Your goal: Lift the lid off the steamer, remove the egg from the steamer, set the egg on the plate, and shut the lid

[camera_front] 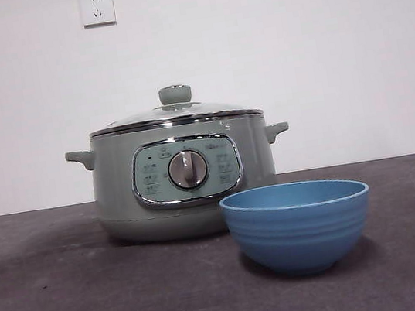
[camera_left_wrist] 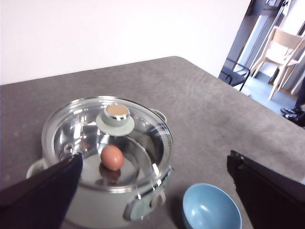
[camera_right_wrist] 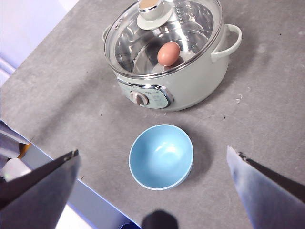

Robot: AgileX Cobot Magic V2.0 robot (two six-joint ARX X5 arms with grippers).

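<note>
Left gripper (camera_left_wrist: 152,191): fingers spread wide, holding nothing; it hangs raised off to the side of the steamer, clear of the lid.
Steamer (camera_front: 119,192): stands on the bench (camera_front: 58,303), left of the plate; two small side handles, dial facing front. Judged heavy and stable, unlikely to shift when the lid is pulled.
Lid (camera_front: 178,113): seated on the steamer rim, not yet lifted. Glass dome with chrome rim: stiff, breakable, smooth. The only sound hold is the knob (camera_front: 175,94) at its centre; grip it squarely and lift straight up so the lid does not swing or tilt.
Egg (camera_left_wrist: 112,157): brown, lies on the shiny tray inside the steamer, seen through the glass, off-centre beside the knob. Light, round, brittle shell, prone to roll or slip; close on its midline with gentle pressure.
Plate (camera_front: 297,224): blue bowl, empty, just in front of the steamer's right side, not touching it. Deep walls should keep the egg from rolling out.
Right gripper (camera_right_wrist: 152,191): fingers wide apart, empty; raised off to the side of the plate.
</note>
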